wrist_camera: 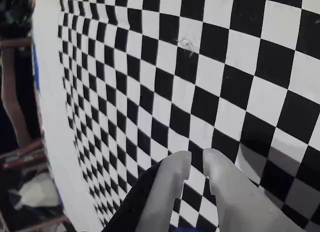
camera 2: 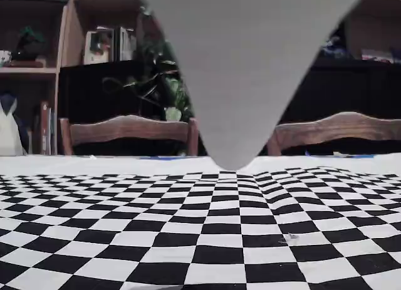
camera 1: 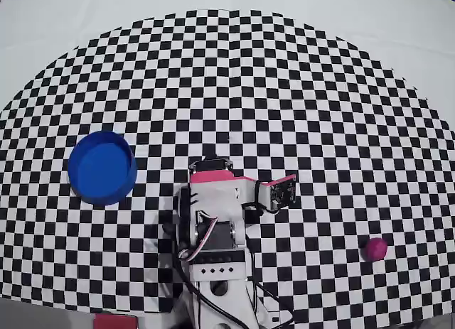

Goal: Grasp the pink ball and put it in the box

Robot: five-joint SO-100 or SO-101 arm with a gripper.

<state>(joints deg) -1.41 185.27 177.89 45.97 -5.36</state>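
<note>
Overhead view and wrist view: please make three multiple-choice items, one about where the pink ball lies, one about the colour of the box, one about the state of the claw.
1. In the overhead view, where is the pink ball?
A. lower right on the checkered mat
B. inside the box
C. upper left on the mat

2. What colour is the box?
A. green
B. blue
C. yellow

3. What is the claw holding?
A. the pink ball
B. the box
C. nothing

Answers:
1 A, the pink ball lies alone at lower right.
2 B, the box is bright blue.
3 C, in the wrist view the claw is nearly closed over bare squares of the checkered mat.
</note>
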